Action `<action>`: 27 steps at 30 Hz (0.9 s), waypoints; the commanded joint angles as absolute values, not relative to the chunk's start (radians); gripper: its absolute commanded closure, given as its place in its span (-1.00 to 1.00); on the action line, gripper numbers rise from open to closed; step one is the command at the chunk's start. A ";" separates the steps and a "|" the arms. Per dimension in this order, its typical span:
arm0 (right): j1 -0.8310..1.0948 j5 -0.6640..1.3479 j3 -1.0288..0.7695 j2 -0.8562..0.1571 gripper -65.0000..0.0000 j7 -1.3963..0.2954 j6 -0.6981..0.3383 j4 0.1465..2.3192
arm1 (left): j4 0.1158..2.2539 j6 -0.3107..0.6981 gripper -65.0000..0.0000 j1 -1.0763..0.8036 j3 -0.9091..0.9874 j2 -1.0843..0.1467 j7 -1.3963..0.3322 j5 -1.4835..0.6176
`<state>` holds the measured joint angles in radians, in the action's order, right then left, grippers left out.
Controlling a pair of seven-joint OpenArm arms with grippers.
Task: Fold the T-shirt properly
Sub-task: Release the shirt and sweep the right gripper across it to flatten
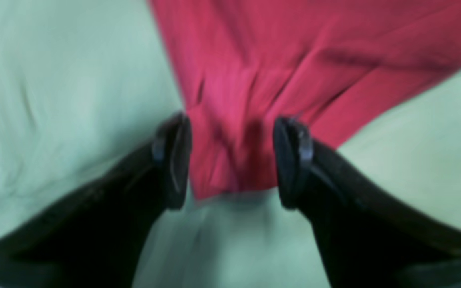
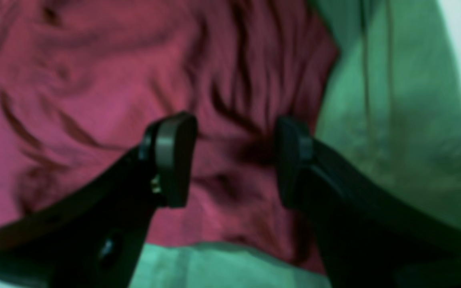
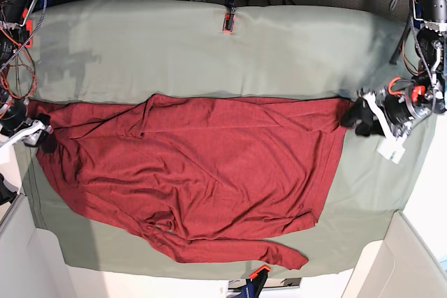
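Pale green cloth sheet (image 3: pixel 209 54) covers your table; the dark red T-shirt (image 3: pixel 202 172) lies spread across it. Your left gripper (image 1: pixel 232 160) and right gripper (image 2: pixel 234 160) stand open over opposite shirt edges, gripping nothing.

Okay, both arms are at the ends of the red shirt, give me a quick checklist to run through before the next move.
1. Left gripper open: ok, jaws apart with a corner of the T-shirt between them, not pinched.
2. Right gripper open: ok, jaws apart above wrinkled red fabric.
3. Shirt spread flat: not ok, creases across the body and a fold line near the upper edge.
4. Sleeves laid out: not ok, one sleeve is bunched along the near edge.
5. Shirt fully on the green sheet: ok.
6. Fabric snagged on a finger: cannot tell, wrist views are blurred.
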<state>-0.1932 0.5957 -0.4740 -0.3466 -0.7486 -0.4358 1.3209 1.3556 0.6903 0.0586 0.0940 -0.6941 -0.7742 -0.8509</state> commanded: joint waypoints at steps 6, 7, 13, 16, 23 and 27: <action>-0.150 0.709 -0.500 -0.368 0.00 -0.781 -0.527 1.539 | 1.490 0.698 -0.08 0.043 0.159 -0.716 -0.882 -1.031; -0.133 0.727 -0.499 -0.368 0.00 -0.788 -0.538 1.567 | 1.519 0.698 -0.08 0.019 0.157 -0.712 -0.881 -1.040; -0.016 0.793 -0.408 -0.368 0.00 -0.805 -0.579 1.673 | 1.642 0.698 -0.08 -0.138 0.157 -0.636 -0.878 -1.019; 0.023 0.768 -0.290 -0.368 0.00 -0.805 -0.596 1.704 | 1.644 0.698 -0.08 -0.185 0.157 -0.603 -0.863 -0.999; -0.022 0.419 0.099 -0.369 0.00 -0.741 -0.599 1.758 | 1.644 0.698 -0.08 -0.216 0.157 -0.582 -0.861 -0.991; -0.101 0.140 0.299 -0.369 0.00 -0.711 -0.571 1.758 | 1.644 0.698 -0.08 -0.216 0.157 -0.583 -0.862 -0.990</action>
<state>-0.0822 0.1249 0.3096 -0.3603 -0.7341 -0.5751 1.7409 1.6287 0.6895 -0.2245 0.1482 -0.5655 -0.8825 -0.9699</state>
